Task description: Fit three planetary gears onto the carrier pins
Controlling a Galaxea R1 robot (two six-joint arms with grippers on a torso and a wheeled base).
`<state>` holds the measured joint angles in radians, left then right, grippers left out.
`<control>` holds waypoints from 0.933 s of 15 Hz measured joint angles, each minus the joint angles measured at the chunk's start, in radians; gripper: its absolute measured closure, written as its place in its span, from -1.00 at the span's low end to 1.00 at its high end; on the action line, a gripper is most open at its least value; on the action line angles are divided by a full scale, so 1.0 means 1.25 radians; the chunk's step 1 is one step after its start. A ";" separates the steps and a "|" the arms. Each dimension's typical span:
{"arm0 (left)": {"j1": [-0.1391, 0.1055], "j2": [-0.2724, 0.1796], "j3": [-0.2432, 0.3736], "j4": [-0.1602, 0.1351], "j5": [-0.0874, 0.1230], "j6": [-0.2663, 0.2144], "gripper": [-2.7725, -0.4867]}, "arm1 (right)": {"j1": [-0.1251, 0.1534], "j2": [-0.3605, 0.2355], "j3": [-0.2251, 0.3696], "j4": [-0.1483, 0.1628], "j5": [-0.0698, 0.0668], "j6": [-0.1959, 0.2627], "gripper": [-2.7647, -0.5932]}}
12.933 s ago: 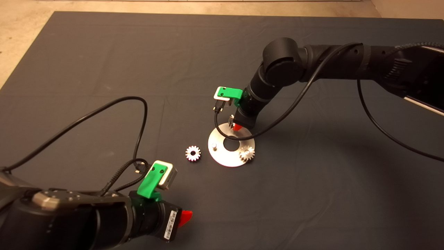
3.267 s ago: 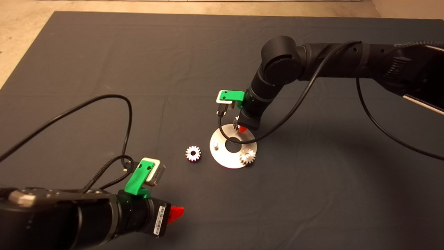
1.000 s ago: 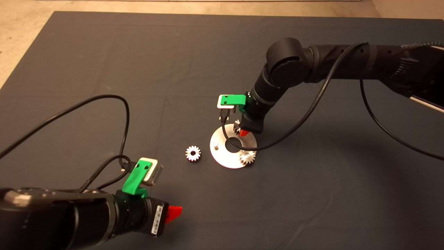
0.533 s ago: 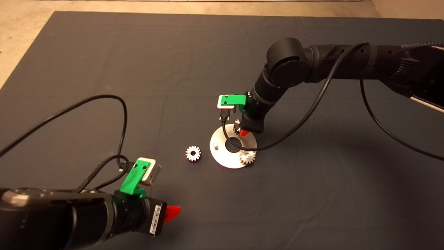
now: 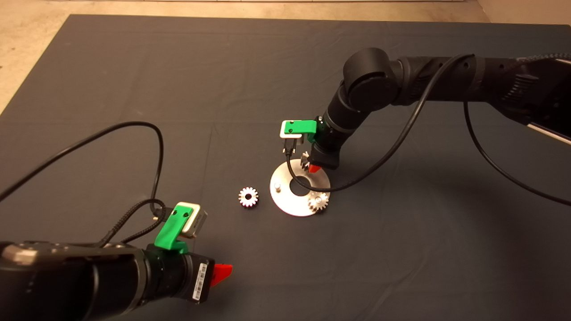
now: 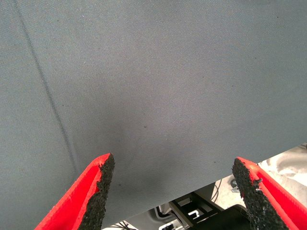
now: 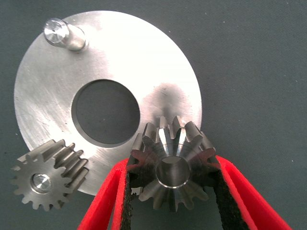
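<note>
Item: carrier disc [image 5: 298, 201] on the desk [image 5: 134, 67], mid-scene. No containers present; the disc is the only holder.

Change: over the last seconds the right gripper [image 5: 310, 165] has shifted slightly rightward over the disc's far edge, then nearly stopped; the disc itself has barely moved. Judged: the second gear is being lined up on its pin, not yet seated.

Contents of disc:
- Seated gear [image 7: 47, 180] on the near-right pin, pin tip showing in its bore.
- Bare pin [image 7: 64, 35] at the left side, nothing on it.
- Third pin: hidden under the held gear (cannot tell whether the bore has caught it).

Held gear [image 7: 172, 164]: clamped between the right gripper's two pads, fingers narrowed onto its teeth, over the disc's far rim.

Loose gear [image 5: 248, 196]: flat on the desk, just left of the disc, untouched.

Left gripper [image 5: 221, 273]: parked at the near-left, fingers [image 6: 98, 191] wide apart, empty (only mat beneath).

Tally: one of three installed, one in hand, one waiting.
</note>
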<state>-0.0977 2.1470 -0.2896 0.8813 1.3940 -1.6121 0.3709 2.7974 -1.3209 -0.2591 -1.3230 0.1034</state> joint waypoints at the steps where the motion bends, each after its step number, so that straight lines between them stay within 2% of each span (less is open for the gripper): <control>1: 0.000 0.000 0.000 0.000 0.000 0.000 -0.10 | 0.000 0.000 -0.003 -0.001 0.000 -0.004 0.61; 10: 0.000 0.000 0.000 0.000 0.000 0.000 -0.10 | -0.002 -0.003 -0.008 -0.003 0.002 -0.008 0.61; 12: 0.000 -0.002 0.000 0.000 0.000 0.000 -0.10 | -0.002 -0.005 -0.008 -0.003 0.007 -0.008 0.61; 14: 0.000 -0.010 0.000 0.000 -0.013 0.000 -0.10 | -0.004 -0.008 -0.007 -0.004 0.011 -0.008 0.61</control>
<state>-0.0981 2.1342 -0.2896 0.8817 1.3780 -1.6119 0.3655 2.7879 -1.3302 -0.2636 -1.3094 0.0938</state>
